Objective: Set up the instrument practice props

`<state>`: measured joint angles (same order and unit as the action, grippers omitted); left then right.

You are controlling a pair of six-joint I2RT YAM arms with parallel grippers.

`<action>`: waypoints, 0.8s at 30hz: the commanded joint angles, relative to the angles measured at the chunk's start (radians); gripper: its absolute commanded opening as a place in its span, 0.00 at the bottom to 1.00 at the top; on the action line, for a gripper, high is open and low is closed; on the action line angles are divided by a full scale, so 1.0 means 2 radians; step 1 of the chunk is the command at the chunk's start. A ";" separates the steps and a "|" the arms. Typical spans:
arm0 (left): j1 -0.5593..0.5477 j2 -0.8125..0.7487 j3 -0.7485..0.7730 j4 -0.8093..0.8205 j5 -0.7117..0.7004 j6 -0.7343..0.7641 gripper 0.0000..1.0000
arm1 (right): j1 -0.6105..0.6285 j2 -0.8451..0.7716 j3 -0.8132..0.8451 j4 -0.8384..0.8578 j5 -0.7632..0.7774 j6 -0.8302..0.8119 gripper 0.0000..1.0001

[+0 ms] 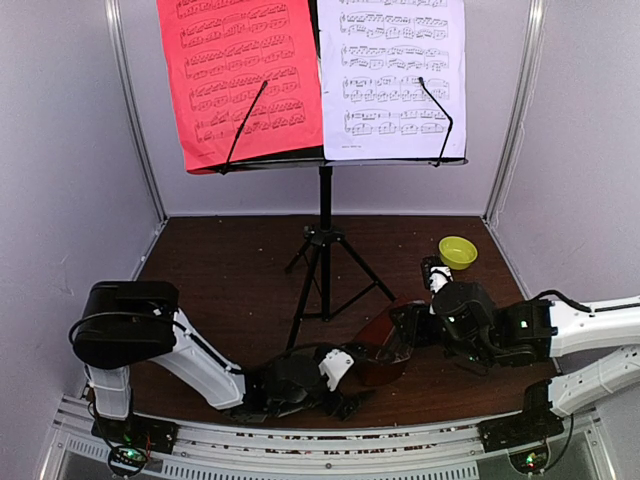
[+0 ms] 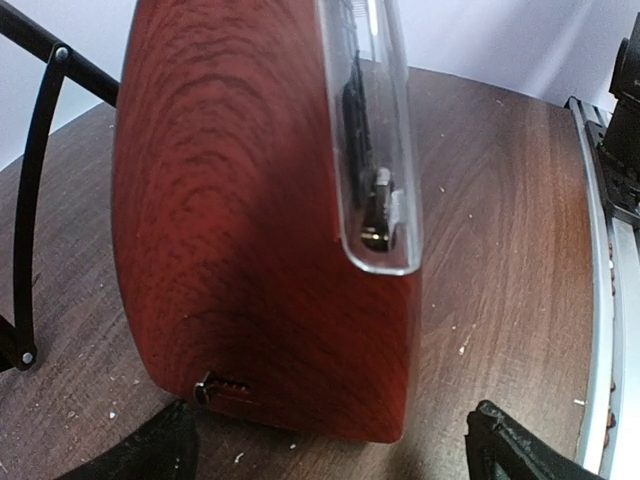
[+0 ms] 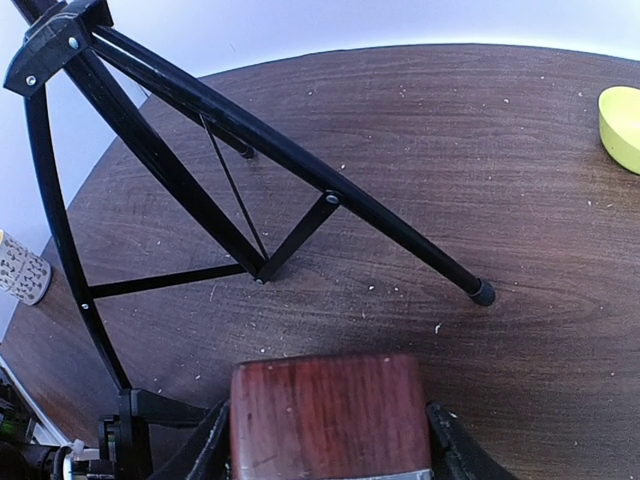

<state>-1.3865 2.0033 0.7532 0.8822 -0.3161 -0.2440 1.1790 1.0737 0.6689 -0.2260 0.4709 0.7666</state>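
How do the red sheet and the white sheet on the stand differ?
The red sheet is on the left of the stand, the white sheet on the right. The red sheet hangs skewed, its lower left corner past the ledge's end; the white sheet sits square. Both show printed music, each behind a black wire arm.

We are seeing soft, even light; the metronome [image 2: 240,220] is shadowing the table [image 2: 500,250] between the left jaws, and distortion is curving its edge beyond them.
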 commanded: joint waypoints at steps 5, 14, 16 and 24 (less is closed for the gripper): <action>0.014 0.012 0.005 0.043 0.002 -0.012 0.94 | 0.004 -0.021 0.026 0.029 0.018 0.009 0.00; 0.016 0.023 0.028 0.019 0.011 -0.008 0.89 | 0.005 -0.017 0.026 0.033 0.017 0.011 0.00; 0.016 0.024 0.029 0.018 0.012 -0.007 0.88 | 0.005 -0.017 0.026 0.032 0.016 0.012 0.00; 0.016 0.026 0.034 0.011 0.016 -0.005 0.80 | 0.007 -0.019 0.027 0.030 0.018 0.010 0.00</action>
<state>-1.3602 2.0357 0.7971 0.8879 -0.2974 -0.2558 1.1831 1.0691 0.6689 -0.2359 0.4725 0.7666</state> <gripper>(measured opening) 0.811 0.547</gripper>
